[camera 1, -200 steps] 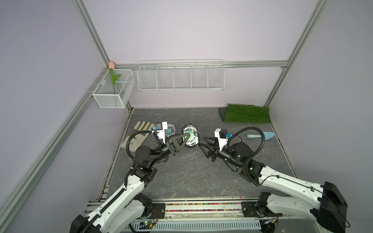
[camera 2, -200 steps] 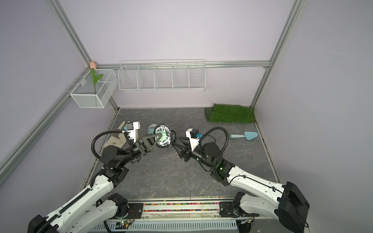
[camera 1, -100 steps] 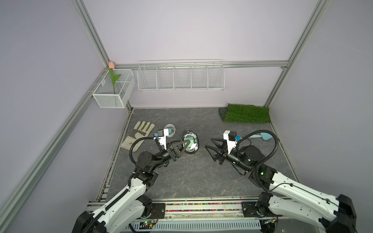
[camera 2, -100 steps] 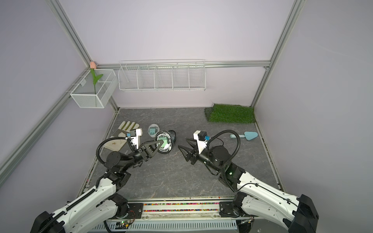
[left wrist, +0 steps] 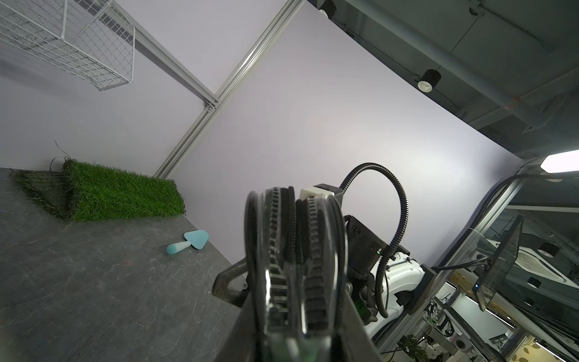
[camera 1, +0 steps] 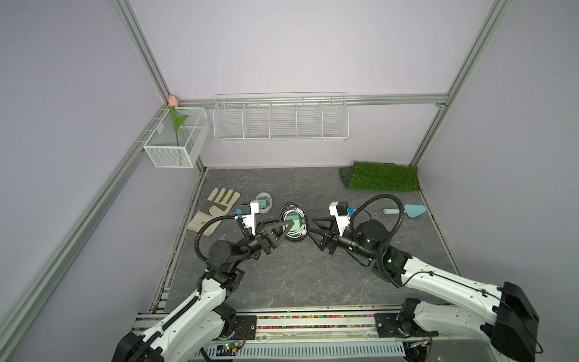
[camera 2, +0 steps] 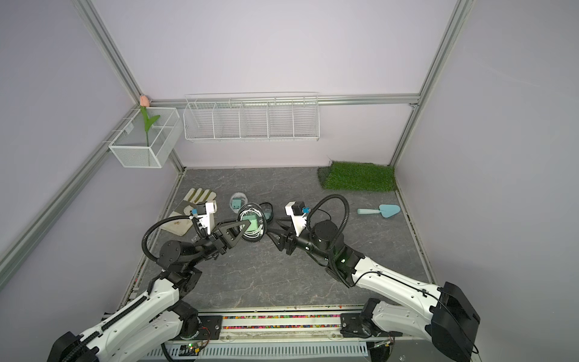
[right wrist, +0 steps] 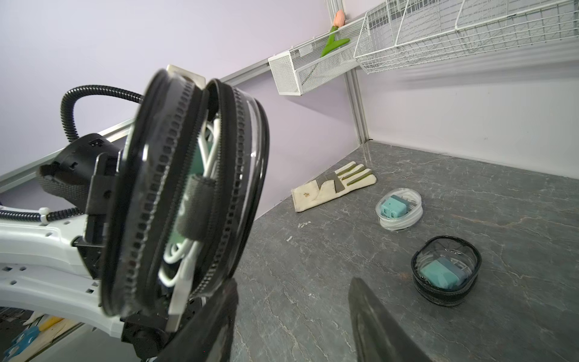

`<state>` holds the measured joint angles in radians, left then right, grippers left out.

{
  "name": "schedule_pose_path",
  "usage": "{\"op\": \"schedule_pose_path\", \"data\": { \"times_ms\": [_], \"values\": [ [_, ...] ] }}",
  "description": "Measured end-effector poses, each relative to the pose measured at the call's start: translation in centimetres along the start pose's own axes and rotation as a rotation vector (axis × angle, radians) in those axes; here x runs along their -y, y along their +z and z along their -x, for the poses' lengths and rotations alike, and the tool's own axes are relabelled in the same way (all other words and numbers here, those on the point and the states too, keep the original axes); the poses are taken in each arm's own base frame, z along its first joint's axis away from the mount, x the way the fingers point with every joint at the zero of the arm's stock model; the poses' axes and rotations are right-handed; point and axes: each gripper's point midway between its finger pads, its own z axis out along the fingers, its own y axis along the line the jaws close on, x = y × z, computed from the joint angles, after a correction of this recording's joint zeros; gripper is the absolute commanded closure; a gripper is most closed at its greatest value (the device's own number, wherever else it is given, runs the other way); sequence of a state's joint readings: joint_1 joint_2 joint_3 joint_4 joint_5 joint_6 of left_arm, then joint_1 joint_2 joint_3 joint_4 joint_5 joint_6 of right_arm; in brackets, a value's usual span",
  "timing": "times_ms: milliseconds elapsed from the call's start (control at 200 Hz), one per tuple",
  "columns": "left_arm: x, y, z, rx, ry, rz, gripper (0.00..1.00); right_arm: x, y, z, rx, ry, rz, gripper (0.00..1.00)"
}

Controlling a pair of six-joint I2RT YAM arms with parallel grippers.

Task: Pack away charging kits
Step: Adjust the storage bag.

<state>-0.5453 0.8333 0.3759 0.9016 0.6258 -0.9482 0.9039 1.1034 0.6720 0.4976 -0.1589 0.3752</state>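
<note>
L gripper (camera 1: 290, 223) is clamped on the black-rimmed case (camera 1: 299, 231), holding it on edge above the table (camera 1: 282, 275), between both arms. Inside I see a mint charger (right wrist: 196, 163) and white cable (right wrist: 174, 254). The zip (right wrist: 233, 188) gapes. R gripper (right wrist: 291, 319) is spread wide, empty, just beside the case. Pkg looks light: clear walls soft, zip rim stiffer. I'd pinch the rim opp. the L grip, not the film. Loose contents could slip out thru the gap.

Layout in a top view
Glove (camera 1: 216, 208) centre left; charger block (camera 1: 294, 227) inside zip case (camera 1: 303, 222) at centre; trowel (camera 1: 407, 211) right; turf mat (camera 1: 382, 176) above trowel.
</note>
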Motion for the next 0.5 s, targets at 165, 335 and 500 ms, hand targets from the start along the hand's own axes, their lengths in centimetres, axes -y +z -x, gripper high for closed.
{"op": "schedule_pose_path", "data": {
  "times_ms": [165, 335, 500],
  "values": [
    [-0.2, -0.2, -0.2, -0.006, 0.01, 0.017, 0.96, -0.3, -0.3, 0.5, 0.014, -0.003, 0.005, 0.4],
    [-0.7, -0.2, -0.5, -0.019, 0.001, 0.035, 0.96, -0.6, -0.7, 1.1, 0.033, -0.008, 0.012, 0.4],
    [-1.0, -0.1, -0.7, -0.025, -0.005, 0.041, 0.96, -0.7, -0.6, 1.1, 0.035, -0.006, 0.018, 0.4]
  ]
}}
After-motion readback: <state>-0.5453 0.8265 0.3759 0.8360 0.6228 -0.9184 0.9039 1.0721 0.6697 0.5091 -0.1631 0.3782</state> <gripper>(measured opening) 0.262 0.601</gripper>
